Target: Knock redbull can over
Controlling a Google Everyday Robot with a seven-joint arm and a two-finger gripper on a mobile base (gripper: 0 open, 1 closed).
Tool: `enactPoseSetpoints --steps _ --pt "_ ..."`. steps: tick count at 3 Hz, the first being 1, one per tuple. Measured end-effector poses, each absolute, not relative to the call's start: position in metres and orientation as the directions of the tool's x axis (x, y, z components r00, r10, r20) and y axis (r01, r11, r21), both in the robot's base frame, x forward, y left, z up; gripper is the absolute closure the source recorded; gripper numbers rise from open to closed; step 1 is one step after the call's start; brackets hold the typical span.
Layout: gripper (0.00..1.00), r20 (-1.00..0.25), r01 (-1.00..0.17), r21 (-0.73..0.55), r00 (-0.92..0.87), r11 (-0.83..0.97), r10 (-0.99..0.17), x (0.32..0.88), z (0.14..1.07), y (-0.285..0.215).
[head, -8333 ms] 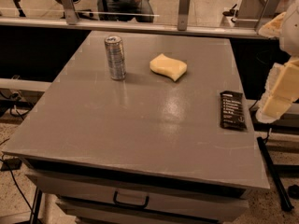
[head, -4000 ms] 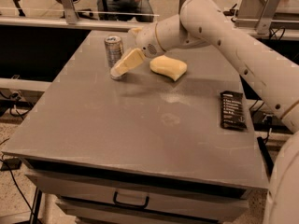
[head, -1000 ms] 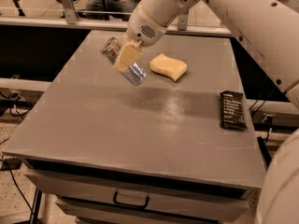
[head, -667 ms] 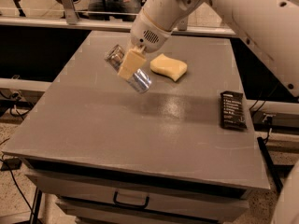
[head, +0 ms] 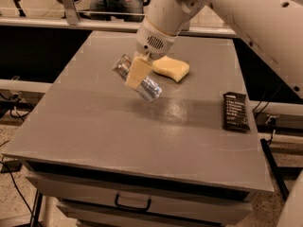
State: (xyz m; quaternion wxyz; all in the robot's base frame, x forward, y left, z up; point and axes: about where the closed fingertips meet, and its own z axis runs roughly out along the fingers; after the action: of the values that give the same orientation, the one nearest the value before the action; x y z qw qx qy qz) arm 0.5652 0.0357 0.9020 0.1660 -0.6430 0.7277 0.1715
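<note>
Gripper (head: 135,79) over the table's (head: 94,131) back half, just left of centre, fingers (head: 138,71) clamped across the tilted redbull can (head: 149,90). Yellow sponge (head: 171,68) just right.

Pincer (head: 138,74) seemingly against tilted redbull can (head: 149,89)

The robot's white arm (head: 246,18) slants down from the upper right edge toward the left, ending in a rounded wrist (head: 158,34) with a vented grille on its face. Below the wrist, the cream-coloured gripper (head: 138,72) hangs left of centre, angled down and to the left. A pale curved shape (head: 294,206) at the lower right corner may be the robot's body.
</note>
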Motion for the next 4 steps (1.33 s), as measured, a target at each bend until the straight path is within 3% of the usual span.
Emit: enactPoseSetpoints --steps 1,2,4 --pt "0.76 -0.336 -0.989 0.046 -0.149 0.141 -0.930 0.561 0.890 0.019" --pt "0.53 -0.288 -0.987 0.047 -0.164 0.157 -0.944 0.560 0.885 0.011" --pt "0.48 -0.268 -0.977 0.043 -0.213 0.209 -0.940 0.557 0.867 -0.016"
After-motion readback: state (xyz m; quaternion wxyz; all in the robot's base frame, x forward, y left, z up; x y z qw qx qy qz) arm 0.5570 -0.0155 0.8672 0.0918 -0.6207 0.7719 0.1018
